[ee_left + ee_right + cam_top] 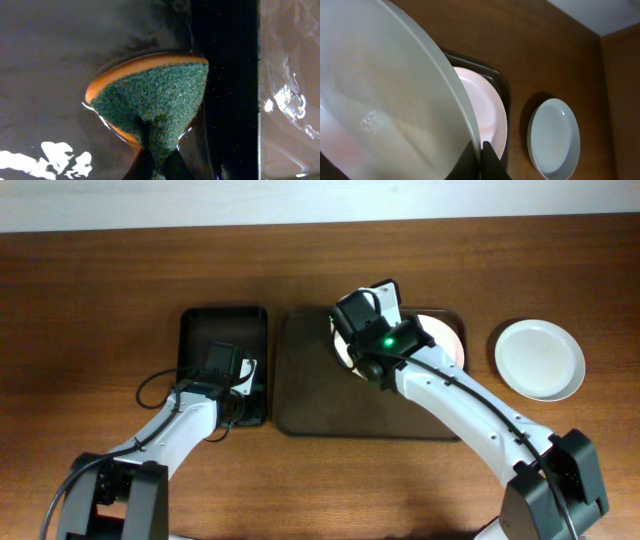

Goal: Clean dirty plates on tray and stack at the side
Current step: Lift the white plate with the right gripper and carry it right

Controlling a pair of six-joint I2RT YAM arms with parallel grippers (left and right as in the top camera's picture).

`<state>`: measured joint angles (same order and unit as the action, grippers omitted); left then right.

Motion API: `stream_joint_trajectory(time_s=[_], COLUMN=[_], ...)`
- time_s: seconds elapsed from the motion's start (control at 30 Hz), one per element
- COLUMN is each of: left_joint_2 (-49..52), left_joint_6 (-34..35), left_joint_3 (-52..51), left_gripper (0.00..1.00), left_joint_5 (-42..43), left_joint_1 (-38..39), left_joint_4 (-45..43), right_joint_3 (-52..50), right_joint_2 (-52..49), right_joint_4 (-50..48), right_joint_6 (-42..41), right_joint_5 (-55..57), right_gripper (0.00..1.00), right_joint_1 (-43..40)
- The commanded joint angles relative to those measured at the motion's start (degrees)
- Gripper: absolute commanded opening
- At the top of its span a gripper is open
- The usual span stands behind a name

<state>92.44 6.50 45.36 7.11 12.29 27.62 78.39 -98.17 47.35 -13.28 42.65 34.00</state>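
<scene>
My right gripper (352,330) (481,150) is shut on the rim of a white plate (380,90), holding it tilted over the back of the dark-brown tray (300,390). In the overhead view only the edge of this plate (340,346) shows under the gripper. A second white plate (447,340) (485,107) lies flat in the tray's right end. A white plate (540,358) (554,137) sits on the table to the right of the tray. My left gripper (222,362) (152,162) is shut on a green and orange sponge (150,100), pressed on the black tray's wet floor.
The smaller black tray (205,330) (50,65) stands directly left of the brown tray, with a cable beside it. The wooden table (100,300) runs to a pale wall at the back. Both arms reach in from the front edge.
</scene>
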Motion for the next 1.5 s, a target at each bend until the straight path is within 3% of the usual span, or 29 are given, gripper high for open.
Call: stream_joint_trajectory(time_s=[0.0, 0.1, 0.3, 0.4, 0.57, 0.83, 1.03, 1.47], left_joint_2=[-0.4, -0.4, -0.6, -0.6, -0.5, -0.5, -0.5, -0.5], left_joint_6=[0.4, 0.3, 0.3, 0.3, 0.3, 0.3, 0.3, 0.3], left_joint_3=[-0.4, -0.4, 2.7, 5.5, 6.0, 3.8, 3.3, 3.3], left_gripper=[0.00, 0.08, 0.39, 0.41, 0.56, 0.58, 0.59, 0.61], left_joint_5=[2.1, 2.1, 1.3, -2.1, -2.4, -2.4, -2.4, -2.4], left_joint_1=[-0.1, -0.1, -0.1, -0.1, -0.1, -0.1, -0.1, -0.1], left_joint_4=[1.0, 0.7, -1.1, -1.3, -3.5, -2.3, -2.4, -2.6], right_joint_3=[1.5, 1.5, 1.5, 1.5, 1.4, 1.4, 1.4, 1.4], right_joint_2=[1.6, 2.3, 4.8, 6.2, 6.6, 6.6, 6.4, 3.4], right_joint_4=[-1.1, -1.5, -3.3, -3.8, -2.8, 1.2, 5.4, 8.4], right_joint_6=[-0.7, -0.7, -0.6, -0.7, -8.0, -11.7, -10.9, -12.8], right_joint_5=[2.7, 2.8, 5.2, 3.8, -9.0, -30.2, -43.9, -45.2], right_gripper=[0.04, 0.04, 0.04, 0.04, 0.04, 0.04, 0.04, 0.04], right_joint_1=[1.3, 1.3, 1.3, 1.2, -2.2, -20.4, -40.0, -66.8])
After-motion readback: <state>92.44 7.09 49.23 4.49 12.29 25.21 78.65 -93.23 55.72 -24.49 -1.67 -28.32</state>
